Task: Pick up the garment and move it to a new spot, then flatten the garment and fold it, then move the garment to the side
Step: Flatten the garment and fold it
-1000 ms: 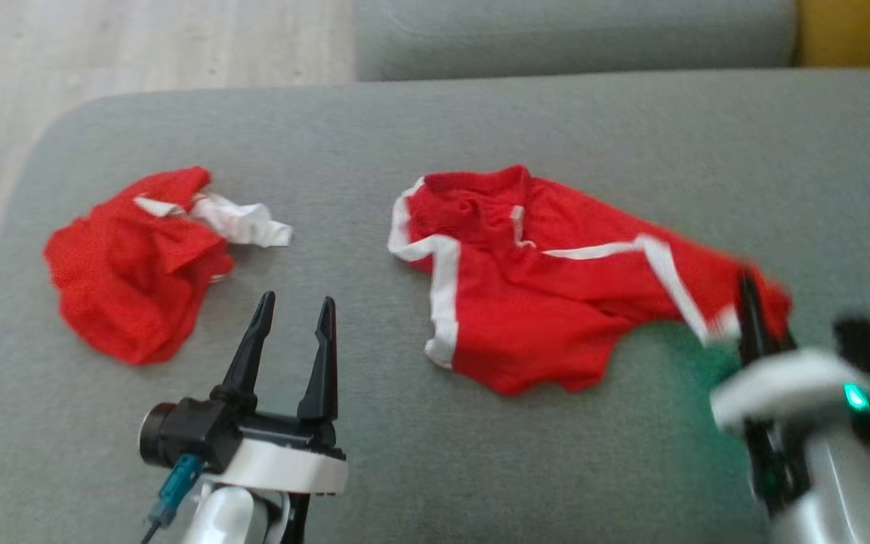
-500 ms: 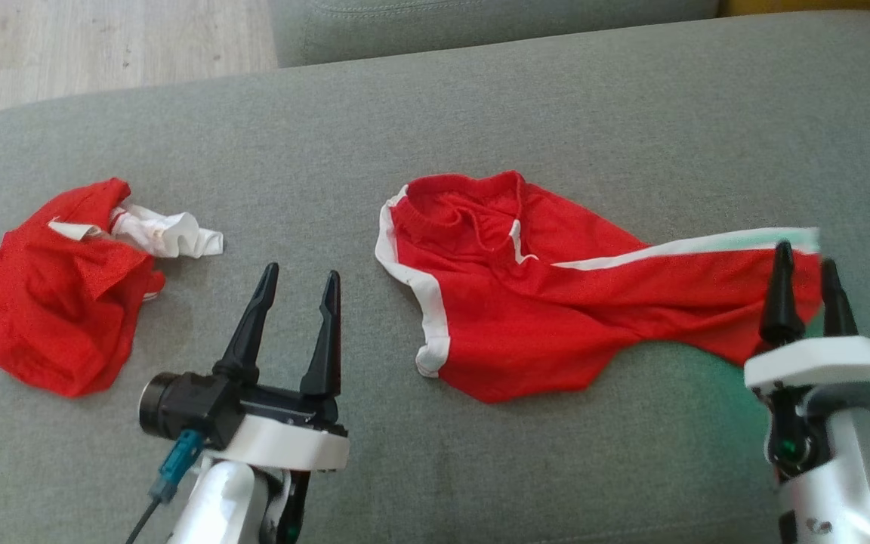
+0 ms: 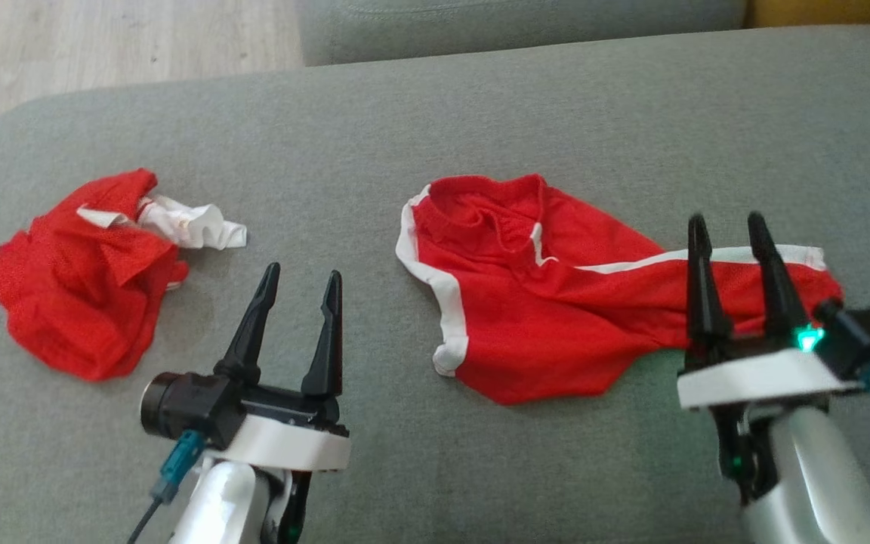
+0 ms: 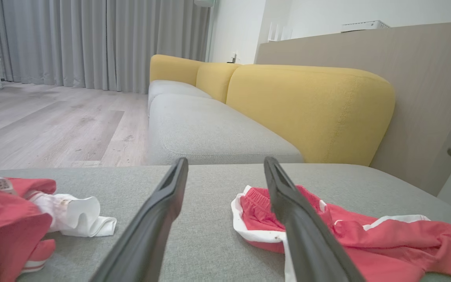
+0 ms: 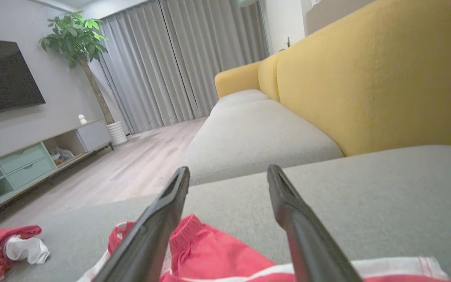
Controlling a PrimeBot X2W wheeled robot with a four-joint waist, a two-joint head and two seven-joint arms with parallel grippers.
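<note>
Red shorts [image 3: 548, 317]: rumpled on the grey sofa seat [image 3: 480, 113], one leg stretched right. Left pincer [image 3: 303, 270] and right pincer [image 3: 727, 219]: both apart, empty. Flattening advice: grip opposite corners, pull outward evenly.

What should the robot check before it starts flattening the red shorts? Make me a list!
1. Right gripper open: ok, it is spread wide, over the right end of the red shorts.
2. Left gripper open: ok, over bare sofa cushion.
3. Red shorts flat: not ok, bunched at the waistband and wrinkled.
4. Red shorts wholly on the sofa cushion: ok.
5. Crumpled red garment out of the way: ok, lying apart on the left.
6. Right gripper clear of the cloth: cannot tell.
</note>
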